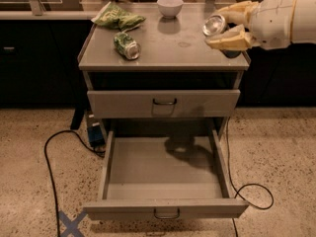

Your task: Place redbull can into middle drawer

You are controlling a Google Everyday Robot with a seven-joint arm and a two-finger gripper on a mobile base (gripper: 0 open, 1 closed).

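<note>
My gripper (223, 26) is at the upper right, above the right edge of the cabinet top (168, 48). It is shut on the redbull can (214, 24), which points its shiny silver top toward the camera. One pale finger (236, 9) lies above the can and another below it. The middle drawer (163, 169) is pulled fully out below, with a bare grey floor and a small dark loop handle (166, 214). The arm's shadow falls on the back of the drawer floor. The gripper is well above the drawer and behind it.
The drawer above (164, 102) is nearly shut. A green can (127, 45) lies on its side on the cabinet top, with a green bag (117, 18) and a white bowl (170, 6) behind it. Black cables (49, 172) and a blue tape cross (71, 224) are on the floor.
</note>
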